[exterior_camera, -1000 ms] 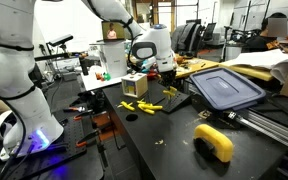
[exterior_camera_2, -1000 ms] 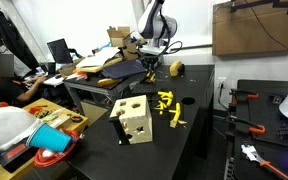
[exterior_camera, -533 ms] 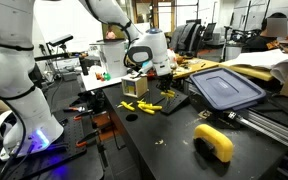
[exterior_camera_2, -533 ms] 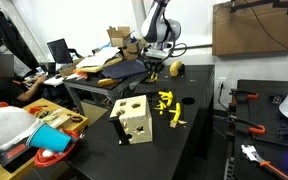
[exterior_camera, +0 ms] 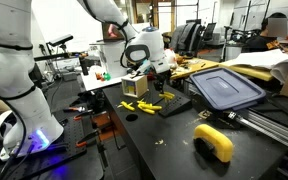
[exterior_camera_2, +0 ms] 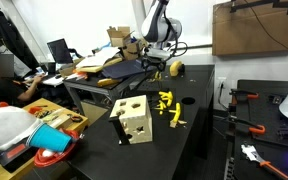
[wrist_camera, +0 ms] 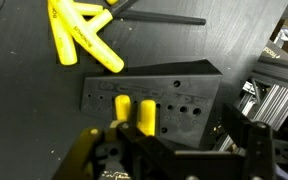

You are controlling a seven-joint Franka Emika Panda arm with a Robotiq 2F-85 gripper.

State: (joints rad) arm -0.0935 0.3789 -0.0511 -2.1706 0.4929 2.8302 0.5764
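Observation:
In the wrist view a black block with several holes lies on the dark table, and two yellow pegs stand side by side in its left part. My gripper hangs just above the block, open, with nothing between its fingers; the left finger is next to the pegs. Loose yellow pegs lie beyond the block. In an exterior view the gripper hovers over the block, near the loose pegs.
A wooden box with holes stands near the pegs. A blue-grey lid lies past the block, and a yellow-and-black object sits near the front. Aluminium rails border the block. Tools lie on a side table.
The gripper has opened and let go of a yellow peg, which now stands in the block. The arm has shifted slightly toward the wooden box.

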